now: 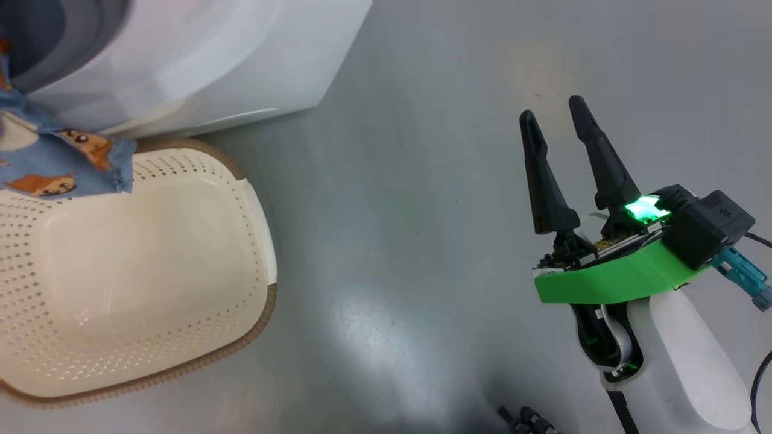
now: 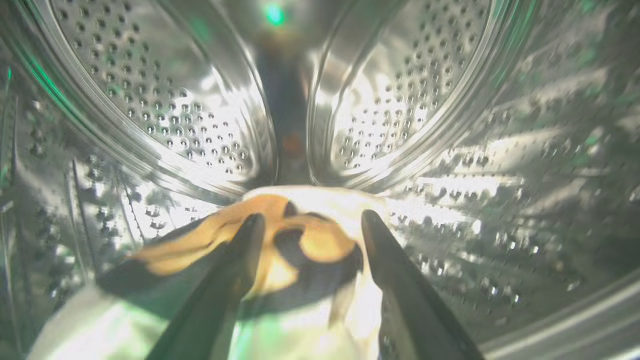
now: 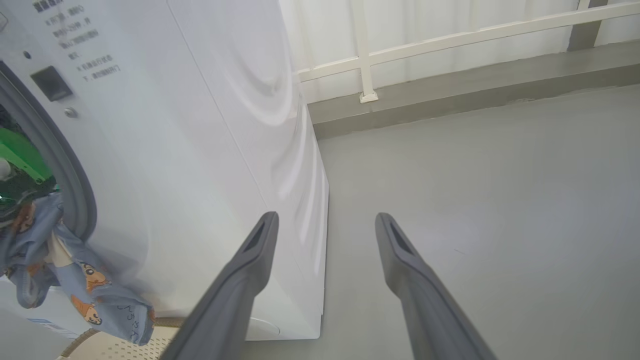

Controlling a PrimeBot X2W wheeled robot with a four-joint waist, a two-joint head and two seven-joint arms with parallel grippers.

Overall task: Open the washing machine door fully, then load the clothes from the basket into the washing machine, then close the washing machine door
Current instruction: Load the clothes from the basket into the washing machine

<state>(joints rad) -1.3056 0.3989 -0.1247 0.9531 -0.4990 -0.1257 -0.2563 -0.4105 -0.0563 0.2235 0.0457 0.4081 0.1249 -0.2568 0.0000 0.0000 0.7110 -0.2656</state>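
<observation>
The white washing machine (image 1: 199, 60) stands at the upper left, its door out of view. Inside the steel drum (image 2: 165, 110) my left gripper (image 2: 311, 216) is open, and the cream garment with orange and black print (image 2: 320, 245) lies between and under its fingers. The light blue garment (image 1: 60, 166) hangs out of the opening over the grey seal (image 3: 75, 190), with its end above the basket's back rim. The cream basket (image 1: 151, 265) sits on the floor against the machine, and its inside is bare. My right gripper (image 1: 552, 107) hangs open over the floor, to the right of the basket and holding nothing.
Grey glossy floor (image 1: 392, 211) spreads between the basket and my right arm. In the right wrist view a white railing (image 3: 450, 45) on a low grey kerb runs behind the machine. The green part of my left arm (image 3: 20, 155) sits in the opening.
</observation>
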